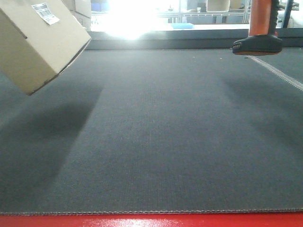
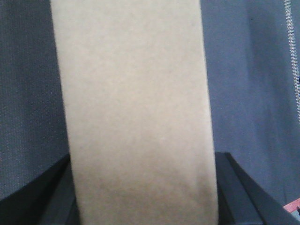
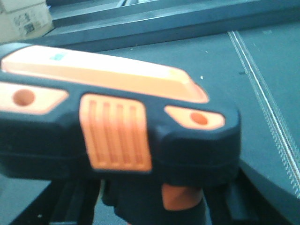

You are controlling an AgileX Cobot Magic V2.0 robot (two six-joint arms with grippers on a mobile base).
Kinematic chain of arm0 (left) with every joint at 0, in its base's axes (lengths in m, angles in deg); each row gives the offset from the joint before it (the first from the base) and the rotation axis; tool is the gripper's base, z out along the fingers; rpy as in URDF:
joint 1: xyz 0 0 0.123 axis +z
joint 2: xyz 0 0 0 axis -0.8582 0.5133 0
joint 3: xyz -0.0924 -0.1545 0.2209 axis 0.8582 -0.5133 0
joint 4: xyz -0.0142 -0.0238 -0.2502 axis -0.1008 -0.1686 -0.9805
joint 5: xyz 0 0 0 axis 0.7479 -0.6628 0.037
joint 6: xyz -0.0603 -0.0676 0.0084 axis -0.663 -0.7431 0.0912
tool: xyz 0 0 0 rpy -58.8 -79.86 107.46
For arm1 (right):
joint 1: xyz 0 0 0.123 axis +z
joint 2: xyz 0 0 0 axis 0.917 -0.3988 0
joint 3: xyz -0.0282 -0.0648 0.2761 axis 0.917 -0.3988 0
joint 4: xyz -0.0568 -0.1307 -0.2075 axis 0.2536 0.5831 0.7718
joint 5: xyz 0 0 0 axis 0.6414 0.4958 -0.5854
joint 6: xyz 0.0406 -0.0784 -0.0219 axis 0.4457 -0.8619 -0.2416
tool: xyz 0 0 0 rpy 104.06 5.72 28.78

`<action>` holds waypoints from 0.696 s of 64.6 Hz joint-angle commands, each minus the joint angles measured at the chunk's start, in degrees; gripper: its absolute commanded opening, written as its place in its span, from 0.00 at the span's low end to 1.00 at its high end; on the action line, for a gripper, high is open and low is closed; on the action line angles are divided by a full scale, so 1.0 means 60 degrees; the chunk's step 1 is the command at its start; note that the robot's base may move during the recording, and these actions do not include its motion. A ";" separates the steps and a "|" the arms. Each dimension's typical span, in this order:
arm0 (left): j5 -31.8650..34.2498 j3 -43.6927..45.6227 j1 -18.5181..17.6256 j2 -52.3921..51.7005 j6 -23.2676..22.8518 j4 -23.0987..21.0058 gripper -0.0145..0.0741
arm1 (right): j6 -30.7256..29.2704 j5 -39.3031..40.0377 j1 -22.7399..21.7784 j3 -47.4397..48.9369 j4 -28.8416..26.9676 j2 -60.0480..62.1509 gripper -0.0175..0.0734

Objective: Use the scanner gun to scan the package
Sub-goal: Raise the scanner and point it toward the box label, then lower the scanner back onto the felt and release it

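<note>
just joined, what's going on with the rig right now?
Two-arm scan job, both items lifted. The left gripper is shut on a cardboard box, holding it tilted above the dark mat, barcode label on its upper face. The right gripper holds the orange-and-black scanner gun raised on the opposite side. They are well apart; I can't tell if the scanner is aimed at the label.

Low front view, wrist views close — shared mat [image 1: 165, 142]
</note>
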 commanded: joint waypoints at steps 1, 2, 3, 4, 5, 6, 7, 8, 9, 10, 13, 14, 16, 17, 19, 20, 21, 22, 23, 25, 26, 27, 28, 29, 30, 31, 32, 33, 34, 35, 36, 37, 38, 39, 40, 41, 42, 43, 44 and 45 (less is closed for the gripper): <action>0.0042 0.0019 -0.0005 -0.0134 0.0052 -0.0128 0.04 | 0.0034 0.0460 0.0102 0.0052 0.0424 0.0199 0.02; 0.0042 0.0019 -0.0005 -0.0134 0.0052 -0.0128 0.04 | 0.0034 0.0574 0.0154 0.0029 0.0424 0.0199 0.02; 0.0042 0.0019 -0.0005 -0.0134 0.0052 -0.0128 0.04 | 0.0034 0.0627 0.0173 0.0009 0.0424 0.0199 0.02; 0.0042 0.0019 -0.0005 -0.0134 0.0052 -0.0128 0.04 | 0.0034 0.0627 0.0173 0.0009 0.0424 0.0199 0.02; 0.0042 0.0019 -0.0005 -0.0134 0.0052 -0.0128 0.04 | 0.0034 0.0644 0.0199 -0.0006 0.0424 0.0199 0.02; 0.0042 0.0019 -0.0005 -0.0134 0.0052 -0.0128 0.04 | 0.0034 0.0644 0.0229 -0.0003 0.0424 0.0199 0.02; 0.0042 0.0019 -0.0005 -0.0134 0.0052 -0.0128 0.04 | 0.0034 0.0644 0.0251 -0.0009 0.0424 0.0199 0.02; 0.0042 0.0019 -0.0005 -0.0134 0.0052 -0.0128 0.04 | 0.0064 0.0644 0.0271 -0.0029 0.0424 0.0199 0.02; 0.0042 0.0019 -0.0005 -0.0134 0.0052 -0.0128 0.04 | 0.0098 0.0644 0.0289 -0.0029 0.0424 0.0199 0.02; 0.0042 0.0019 -0.0005 -0.0134 0.0052 -0.0128 0.04 | 0.0185 0.0644 0.0295 -0.0055 0.0424 0.0199 0.02; 0.0042 0.0019 -0.0005 -0.0134 0.0052 -0.0128 0.04 | 0.0675 0.0668 0.0367 -0.0133 0.0424 0.0199 0.02; 0.0042 0.0019 -0.0005 -0.0134 0.0052 -0.0128 0.04 | 0.0876 0.0668 0.0363 -0.0157 0.0424 0.0199 0.02; 0.0042 0.0019 -0.0005 -0.0134 0.0052 -0.0128 0.04 | 0.1305 0.0668 0.0363 -0.0214 0.0424 0.0199 0.02; 0.0042 0.0019 -0.0005 -0.0134 0.0052 -0.0128 0.04 | 0.1514 0.0688 0.0363 -0.0247 0.0424 0.0199 0.02; 0.0042 0.0019 -0.0005 -0.0134 0.0052 -0.0128 0.04 | 0.1896 0.0718 0.0363 -0.0310 0.0424 0.0199 0.02; 0.0042 0.0019 -0.0005 -0.0134 0.0052 -0.0128 0.04 | 0.2076 0.0742 0.0363 -0.0384 0.0424 0.0208 0.02; 0.0042 0.0019 -0.0005 -0.0134 0.0052 -0.0128 0.04 | 0.2246 0.0788 0.0363 -0.0407 0.0424 0.0208 0.02; 0.0042 0.0019 -0.0005 -0.0134 0.0052 -0.0128 0.04 | 0.2412 0.0842 0.0363 -0.0451 0.0424 0.0208 0.02; 0.0042 0.0019 -0.0005 -0.0134 0.0052 -0.0128 0.04 | 0.2564 0.0866 0.0363 -0.0500 0.0462 0.0208 0.02; 0.0042 0.0019 -0.0005 -0.0134 0.0052 -0.0128 0.04 | 0.2801 0.0889 0.0363 -0.0606 0.0579 0.0235 0.02; 0.0042 0.0019 -0.0005 -0.0134 0.0052 -0.0128 0.04 | 0.2974 0.0913 0.0363 -0.0648 0.0686 0.0248 0.02; 0.0042 0.0019 -0.0005 -0.0134 0.0052 -0.0128 0.04 | 0.3086 0.0931 0.0363 -0.0686 0.0829 0.0248 0.02; 0.0042 0.0019 -0.0005 -0.0134 0.0052 -0.0128 0.04 | 0.3196 0.0930 0.0363 -0.0717 0.0995 0.0258 0.02; 0.0042 0.0019 -0.0005 -0.0134 0.0052 -0.0128 0.04 | 0.3310 0.0930 0.0363 -0.0747 0.1279 0.0274 0.02; 0.0042 0.0019 -0.0005 -0.0134 0.0052 -0.0128 0.04 | 0.3445 0.0899 0.0363 -0.0771 0.1457 0.0274 0.02; 0.0042 0.0019 -0.0005 -0.0134 0.0052 -0.0128 0.04 | 0.3575 0.0873 0.0363 -0.0793 0.1605 0.0298 0.02; 0.0042 0.0019 -0.0005 -0.0134 0.0052 -0.0128 0.04 | 0.3710 0.0853 0.0363 -0.0816 0.1744 0.0322 0.02; 0.0042 0.0019 -0.0005 -0.0134 0.0052 -0.0128 0.04 | 0.3853 0.0811 0.0363 -0.0818 0.1804 0.0344 0.02; 0.0042 0.0019 -0.0005 -0.0134 0.0052 -0.0128 0.04 | 0.3966 0.0811 0.0363 -0.0843 0.1999 0.0341 0.02; 0.0042 0.0019 -0.0005 -0.0134 0.0052 -0.0128 0.04 | 0.4098 0.0777 0.0363 -0.0844 0.2120 0.0366 0.02; 0.0042 0.0019 -0.0005 -0.0134 0.0052 -0.0128 0.04 | 0.4240 0.0744 0.0363 -0.0844 0.2215 0.0383 0.02; 0.0042 0.0019 -0.0005 -0.0134 0.0052 -0.0128 0.04 | 0.4379 0.0718 0.0363 -0.0844 0.2250 0.0411 0.02; 0.0042 0.0019 -0.0005 -0.0134 0.0052 -0.0128 0.04 | 0.4526 0.0715 0.0363 -0.0844 0.2293 0.0450 0.02; 0.0042 0.0019 -0.0005 -0.0134 0.0052 -0.0128 0.04 | 0.4688 0.0700 0.0363 -0.0844 0.2294 0.0465 0.02; 0.0042 0.0019 -0.0005 -0.0134 0.0052 -0.0128 0.04 | 0.4857 0.0700 0.0363 -0.0844 0.2294 0.0494 0.02; 0.0042 0.0019 -0.0005 -0.0134 0.0052 -0.0128 0.04 | 0.5042 0.0700 0.0363 -0.0844 0.2294 0.0526 0.02; 0.0042 0.0019 -0.0005 -0.0134 0.0052 -0.0128 0.04 | 0.5222 0.0700 0.0363 -0.0844 0.2309 0.0552 0.02; 0.0042 0.0019 -0.0005 -0.0134 0.0052 -0.0128 0.04 | 0.5433 0.0700 0.0363 -0.0844 0.2309 0.0577 0.02; 0.0042 0.0019 -0.0005 -0.0134 0.0052 -0.0128 0.04 | 0.5538 0.0722 0.0363 -0.0844 0.2365 0.0593 0.02; 0.0042 0.0019 -0.0005 -0.0134 0.0052 -0.0128 0.04 | 0.5624 0.0762 0.0363 -0.0844 0.2466 0.0600 0.02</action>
